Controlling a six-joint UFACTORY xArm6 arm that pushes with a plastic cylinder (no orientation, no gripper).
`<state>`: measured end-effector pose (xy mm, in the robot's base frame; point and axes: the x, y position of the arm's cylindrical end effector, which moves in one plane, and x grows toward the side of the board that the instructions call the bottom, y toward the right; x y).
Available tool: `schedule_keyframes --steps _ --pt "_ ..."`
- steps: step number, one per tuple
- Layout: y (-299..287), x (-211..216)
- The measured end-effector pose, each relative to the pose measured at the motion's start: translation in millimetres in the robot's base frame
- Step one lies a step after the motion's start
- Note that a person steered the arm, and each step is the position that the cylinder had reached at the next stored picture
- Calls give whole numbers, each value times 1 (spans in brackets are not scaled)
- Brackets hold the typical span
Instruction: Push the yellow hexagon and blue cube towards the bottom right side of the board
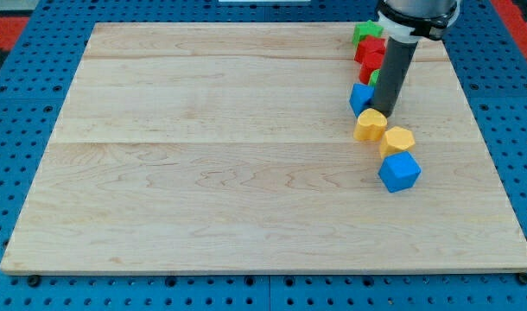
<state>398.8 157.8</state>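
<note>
Yellow hexagon (397,140) and blue cube (399,171) sit touching, right of centre.
My tip (381,113), a bare rod with no pincer, rests above them beside another yellow block (370,126), placed to shove down-right.

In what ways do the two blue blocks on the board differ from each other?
The blue cube at the view's bottom shows whole; the other blue block, higher up, is partly hidden by the rod, so its shape is unclear. My tip is right beside the upper blue block, while the blue cube lies apart from it, past the yellow hexagon. Both are the same blue and sit near yellow blocks.
</note>
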Motion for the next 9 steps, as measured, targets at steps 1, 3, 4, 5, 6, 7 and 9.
schedule_keyframes --steps 1,3,4,5,6,7,9 --pt "9 24" --pt "5 63" --pt "5 79" --pt "0 82" --pt "-33 82" --pt "-41 82" --pt "-6 86"
